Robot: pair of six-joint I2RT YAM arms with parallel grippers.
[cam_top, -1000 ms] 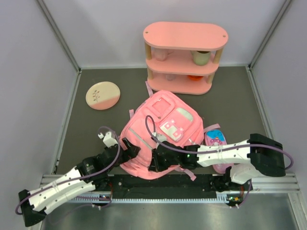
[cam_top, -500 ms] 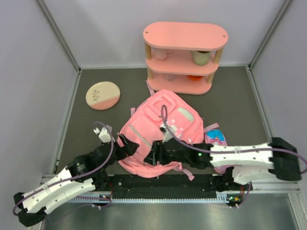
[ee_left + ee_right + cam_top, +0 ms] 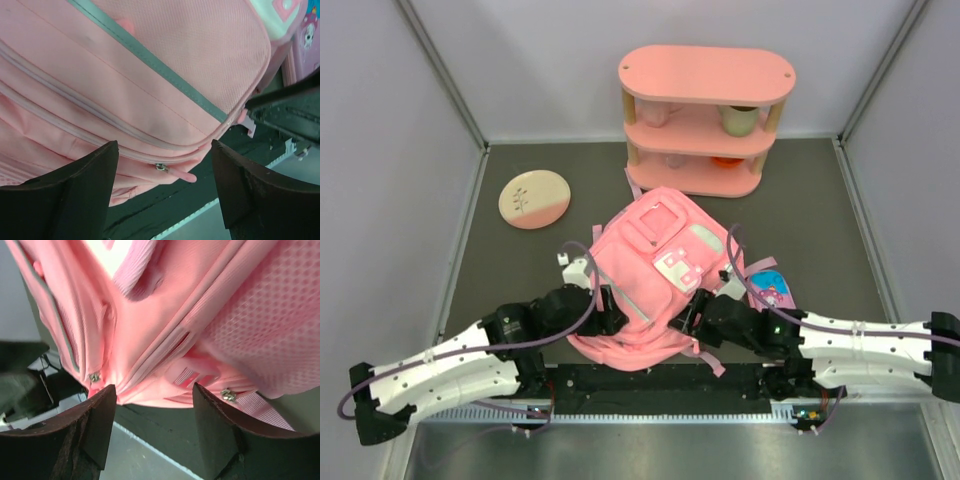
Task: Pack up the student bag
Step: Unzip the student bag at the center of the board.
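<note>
The student bag (image 3: pixel 645 262), a big pink backpack with a pale mint flap pocket, lies flat in the middle of the table. My left gripper (image 3: pixel 611 318) stands open at its near left edge. In the left wrist view the bag (image 3: pixel 150 75) fills the top, and a pink zip pull (image 3: pixel 176 173) hangs between the open left gripper (image 3: pixel 165 167) fingers, untouched. My right gripper (image 3: pixel 693 322) is open at the bag's near right edge. The right wrist view has the bag's (image 3: pixel 165 315) seams and a metal zip slider (image 3: pixel 93 376) just above the open right gripper (image 3: pixel 152 402).
A purple-pink pencil case (image 3: pixel 771 291) lies right of the bag, beside my right arm. A pink three-tier shelf (image 3: pixel 705 75) holding cups stands at the back. A round pink-and-cream plate (image 3: pixel 534 198) sits at the back left. The black rail (image 3: pixel 660 380) runs along the near edge.
My right gripper has let go of the bag's near edge, opened and slid right. The left gripper has moved right, up to the bag's near left edge.
</note>
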